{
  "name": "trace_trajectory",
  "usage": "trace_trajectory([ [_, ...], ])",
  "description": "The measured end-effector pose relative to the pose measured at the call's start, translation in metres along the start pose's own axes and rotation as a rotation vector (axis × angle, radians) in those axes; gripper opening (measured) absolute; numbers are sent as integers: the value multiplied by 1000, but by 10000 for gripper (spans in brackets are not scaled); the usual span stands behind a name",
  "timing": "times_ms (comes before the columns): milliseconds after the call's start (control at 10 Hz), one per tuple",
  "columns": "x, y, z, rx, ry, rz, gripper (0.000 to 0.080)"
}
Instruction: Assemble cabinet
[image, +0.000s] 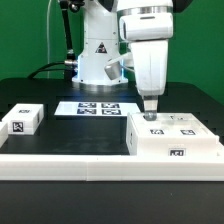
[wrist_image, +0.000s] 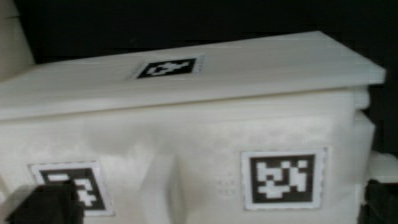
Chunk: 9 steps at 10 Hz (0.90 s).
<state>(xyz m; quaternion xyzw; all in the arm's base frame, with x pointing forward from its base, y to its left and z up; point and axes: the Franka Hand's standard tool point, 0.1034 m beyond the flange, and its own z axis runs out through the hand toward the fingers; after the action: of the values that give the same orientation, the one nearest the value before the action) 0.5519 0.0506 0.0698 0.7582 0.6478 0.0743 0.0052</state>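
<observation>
The cabinet (image: 176, 141) is a white box with black-and-white tags, lying on the table at the exterior view's right. My gripper (image: 151, 112) hangs straight down over its far-left top corner, fingertips just at its top face. In the wrist view the cabinet (wrist_image: 196, 120) fills the frame, with one tag on top and two on the facing side. My gripper (wrist_image: 210, 205) is open, its dark fingertips (wrist_image: 36, 205) showing at both lower edges of the frame with the cabinet's face between them. A smaller white tagged part (image: 22, 120) lies at the exterior view's left.
The marker board (image: 98, 108) lies flat at the back middle, in front of the robot base (image: 98, 55). A long white rail (image: 90, 160) runs along the table's front edge. Dark table surface lies between the small part and the cabinet.
</observation>
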Motion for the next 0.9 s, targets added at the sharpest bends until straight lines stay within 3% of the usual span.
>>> trace_trajectory([
  [300, 18, -22, -18, -26, -3, 237, 797],
  [900, 24, -25, -16, -20, 0, 331, 797],
])
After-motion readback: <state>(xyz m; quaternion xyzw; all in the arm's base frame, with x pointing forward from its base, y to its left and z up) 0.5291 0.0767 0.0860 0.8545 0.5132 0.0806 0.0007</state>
